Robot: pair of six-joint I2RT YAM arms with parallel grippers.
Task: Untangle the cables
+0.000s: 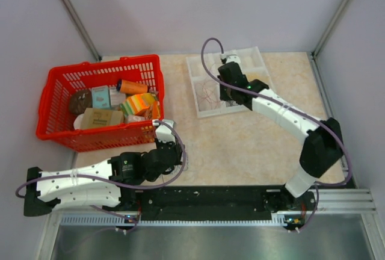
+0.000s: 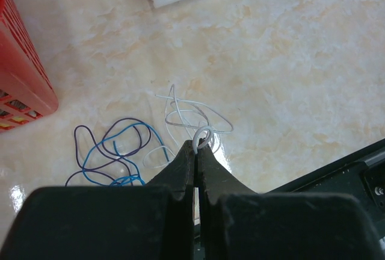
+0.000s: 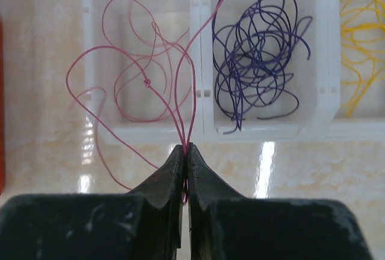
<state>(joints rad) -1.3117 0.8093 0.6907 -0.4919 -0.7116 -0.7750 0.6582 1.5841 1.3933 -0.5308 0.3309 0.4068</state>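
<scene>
Shut tight, my left claw [image 2: 197,147] pinches a pale white wire loop [image 2: 204,132] over the glossy cream marbled tabletop [image 2: 289,61], beside loose purple and blue wires [image 2: 114,151]. Just right of centre, my right claw [image 3: 185,149] clamps thin pink wires [image 3: 146,82] above the white divided tray [image 3: 271,132]; pale lavender walls [image 1: 180,7] surround.

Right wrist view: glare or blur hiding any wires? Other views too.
Right wrist: glare streaks on the table below the tray, pink wire sharp; left wrist: white wire faint against pale marble; top: cables barely resolve.
</scene>
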